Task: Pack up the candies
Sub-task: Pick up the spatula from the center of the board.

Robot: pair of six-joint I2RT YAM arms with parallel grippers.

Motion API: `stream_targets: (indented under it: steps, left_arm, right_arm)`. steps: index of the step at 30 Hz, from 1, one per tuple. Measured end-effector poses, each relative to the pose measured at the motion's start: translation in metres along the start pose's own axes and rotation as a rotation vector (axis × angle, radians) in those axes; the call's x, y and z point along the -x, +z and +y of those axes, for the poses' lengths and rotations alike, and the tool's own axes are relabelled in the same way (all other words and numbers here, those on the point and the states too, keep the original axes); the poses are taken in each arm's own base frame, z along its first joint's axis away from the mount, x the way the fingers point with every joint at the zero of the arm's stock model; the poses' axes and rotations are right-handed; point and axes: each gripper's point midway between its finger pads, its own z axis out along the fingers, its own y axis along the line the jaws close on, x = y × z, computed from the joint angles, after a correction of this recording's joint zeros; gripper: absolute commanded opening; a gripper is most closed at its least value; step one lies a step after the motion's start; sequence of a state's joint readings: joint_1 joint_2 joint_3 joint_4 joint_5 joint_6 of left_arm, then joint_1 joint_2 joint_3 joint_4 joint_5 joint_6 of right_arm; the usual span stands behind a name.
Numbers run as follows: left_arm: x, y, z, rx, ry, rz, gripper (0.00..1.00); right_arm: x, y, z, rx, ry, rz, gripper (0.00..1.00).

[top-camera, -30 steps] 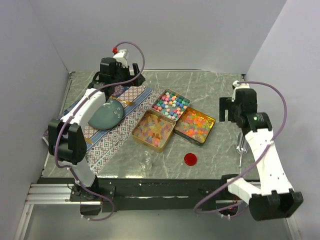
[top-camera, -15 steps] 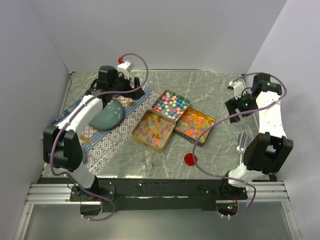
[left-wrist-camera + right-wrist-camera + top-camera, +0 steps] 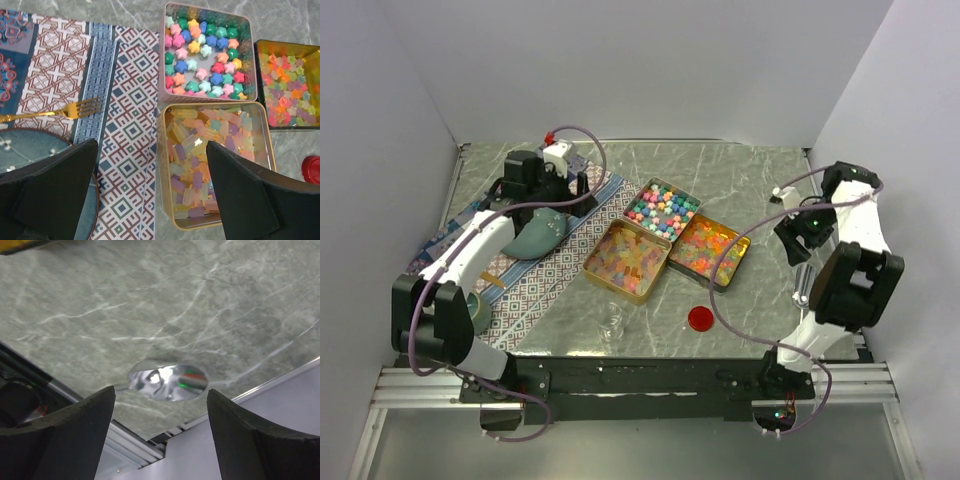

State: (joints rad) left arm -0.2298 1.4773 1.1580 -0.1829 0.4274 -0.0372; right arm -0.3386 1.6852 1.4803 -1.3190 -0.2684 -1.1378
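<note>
Three open tins hold the candies: pastel star ones (image 3: 661, 209) (image 3: 205, 52), translucent yellow-pink ones (image 3: 627, 260) (image 3: 212, 157), and orange-red-yellow ones (image 3: 710, 250) (image 3: 290, 90). My left gripper (image 3: 578, 188) (image 3: 150, 150) is open and empty. It hovers above the placemat, behind and left of the near-left tin. My right gripper (image 3: 798, 238) (image 3: 161, 392) is open and empty, pointing down over a metal spoon (image 3: 804, 285) near the table's right edge. The spoon's bowl (image 3: 168, 381) lies between the fingers, below them.
A small clear glass jar (image 3: 611, 322) and a red round disc (image 3: 700, 319) (image 3: 312, 170) stand near the front edge. A patterned placemat (image 3: 550, 275) carries a blue-grey plate (image 3: 535, 232) and a gold fork (image 3: 55, 112). Walls close off the left, back and right.
My right arm has folded back and its gripper has come down over the spoon at the right edge. My left gripper has shifted slightly left and nearer above the placemat.
</note>
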Motion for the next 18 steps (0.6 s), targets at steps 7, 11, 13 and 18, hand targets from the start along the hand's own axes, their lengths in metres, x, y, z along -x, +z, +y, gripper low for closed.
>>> stream_targets:
  steps: [7, 11, 13, 18]
  left_arm:
    - [-0.015, -0.002, 0.009, 0.023, -0.019, 0.021, 0.97]
    - [-0.022, -0.003, 0.016, 0.038, 0.007, 0.036, 0.97]
    - [-0.024, -0.003, 0.019, 0.05, 0.024, 0.043, 0.97]
    - [-0.026, -0.002, 0.027, 0.081, 0.058, 0.051, 0.97]
  right_arm:
    - [-0.026, 0.023, -0.022, 0.024, 0.016, 0.12, 0.78]
    - [-0.046, 0.027, -0.032, 0.024, 0.066, 0.154, 0.76]
    - [-0.054, 0.033, -0.037, 0.034, 0.086, 0.166, 0.73]
    - [-0.063, 0.048, -0.042, 0.078, 0.111, 0.191, 0.63]
